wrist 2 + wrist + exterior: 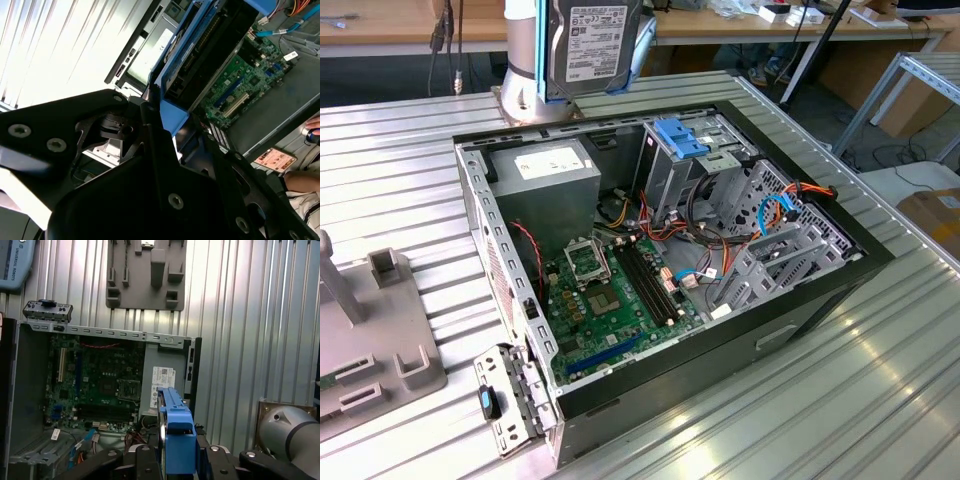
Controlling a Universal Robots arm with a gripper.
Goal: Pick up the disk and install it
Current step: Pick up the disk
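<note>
A ribbed metal table (880, 390) carries an open computer case (790, 325) lying on its side. A grey holder plate (365, 350) rests at the exterior view's left.

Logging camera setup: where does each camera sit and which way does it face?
Exterior view: off the arm, looking down into the open case; the arm holds the disk aloft.
First wrist view: on the wrist, looking past the disk's blue rail into the case; black jaws grip the rail.
Second wrist view: on the wrist, looking along the gripper and disk toward the motherboard.
All share disk and motherboard.
</note>
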